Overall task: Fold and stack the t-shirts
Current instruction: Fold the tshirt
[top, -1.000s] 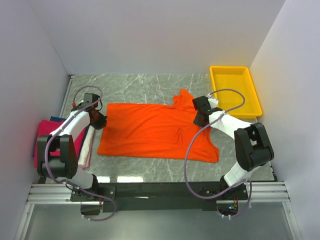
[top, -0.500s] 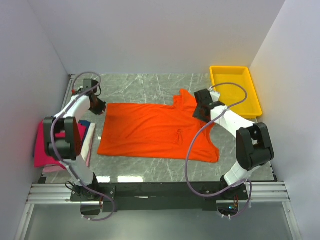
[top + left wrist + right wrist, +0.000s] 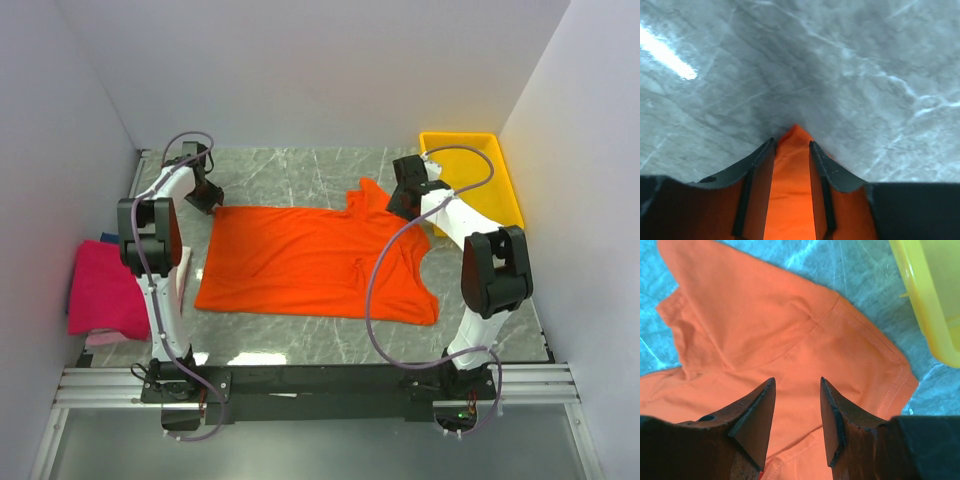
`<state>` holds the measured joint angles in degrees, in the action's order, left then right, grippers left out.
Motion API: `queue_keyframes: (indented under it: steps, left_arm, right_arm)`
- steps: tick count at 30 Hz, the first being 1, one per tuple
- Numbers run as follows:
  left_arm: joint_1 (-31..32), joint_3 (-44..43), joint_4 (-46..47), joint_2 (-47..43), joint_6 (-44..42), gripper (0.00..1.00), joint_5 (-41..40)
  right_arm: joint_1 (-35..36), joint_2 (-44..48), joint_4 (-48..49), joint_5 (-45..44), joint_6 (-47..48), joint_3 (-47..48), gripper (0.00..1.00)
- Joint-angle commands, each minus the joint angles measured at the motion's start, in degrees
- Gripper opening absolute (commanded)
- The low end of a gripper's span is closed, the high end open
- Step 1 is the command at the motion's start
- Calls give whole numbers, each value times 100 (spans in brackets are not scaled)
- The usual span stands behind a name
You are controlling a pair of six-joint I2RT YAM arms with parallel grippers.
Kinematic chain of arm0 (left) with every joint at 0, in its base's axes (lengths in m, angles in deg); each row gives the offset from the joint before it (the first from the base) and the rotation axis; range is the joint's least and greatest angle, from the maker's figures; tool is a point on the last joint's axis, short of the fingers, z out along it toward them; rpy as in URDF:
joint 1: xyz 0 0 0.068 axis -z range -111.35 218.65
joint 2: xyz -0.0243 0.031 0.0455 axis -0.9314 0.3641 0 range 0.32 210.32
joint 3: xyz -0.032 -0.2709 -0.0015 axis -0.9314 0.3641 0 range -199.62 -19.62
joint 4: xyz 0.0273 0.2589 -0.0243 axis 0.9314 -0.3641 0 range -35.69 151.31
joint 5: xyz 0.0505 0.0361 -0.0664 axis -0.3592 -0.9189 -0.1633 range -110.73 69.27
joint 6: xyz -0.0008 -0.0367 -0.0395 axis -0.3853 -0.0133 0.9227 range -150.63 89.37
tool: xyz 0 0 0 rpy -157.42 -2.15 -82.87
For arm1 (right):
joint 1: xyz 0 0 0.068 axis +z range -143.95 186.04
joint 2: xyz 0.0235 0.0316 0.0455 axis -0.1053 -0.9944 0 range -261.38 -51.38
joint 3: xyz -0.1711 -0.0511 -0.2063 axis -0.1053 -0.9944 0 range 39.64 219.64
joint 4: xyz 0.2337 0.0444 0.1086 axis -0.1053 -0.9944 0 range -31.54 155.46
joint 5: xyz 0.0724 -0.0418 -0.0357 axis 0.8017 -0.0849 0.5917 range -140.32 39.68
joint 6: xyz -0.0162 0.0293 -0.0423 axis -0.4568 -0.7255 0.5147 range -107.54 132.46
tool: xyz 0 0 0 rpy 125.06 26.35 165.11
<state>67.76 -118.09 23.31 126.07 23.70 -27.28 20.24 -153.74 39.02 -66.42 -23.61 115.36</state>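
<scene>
Pile with a folded magenta-pink cloth shirt (image 3: 103, 290) on top sits at the left edge, but the bright orange short-sleeved t-shirt (image 3: 300, 260) lies spread flat mid-table, not folded yet. Its long axis runs left-right, hem left, neck right. The left gripper (image 3: 791, 143) is narrowly parted over a hem corner and the right gripper (image 3: 797, 380) is part open above a sleeve, neither holding cloth.

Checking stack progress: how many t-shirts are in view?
5: orange t-shirt spread flat mid-table; at the left edge, a folded magenta t-shirt atop a white and a pale pink t-shirt, with a dark blue t-shirt showing as a sliver behind. Others may be hidden underneath.
</scene>
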Motion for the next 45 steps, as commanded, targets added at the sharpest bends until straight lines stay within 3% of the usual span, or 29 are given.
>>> queue_keyframes:
  steps: [1, 8, 17, 35, 45]
  left_arm:
    - [53, -329, -32, 89, 17, 40, 189]
    - [53, -242, -6, -147, -1, 41, 268]
    - [36, -594, -454, -429, -212, 44, -242]
    - [308, -743, -401, 177, 34, 40, 57]
    - [308, -357, -366, 151, 219, 33, -321]
  right_arm:
    - [-48, -29, 42, 19, 101, 206, 48]
    - [-180, -38, 121, 63, 153, 74, 48]
    - [-268, -11, 183, 124, 171, -5, 47]
    - [-321, -90, 218, 151, 153, -66, 47]
    - [-418, -345, 183, 291, 276, 65, 49]
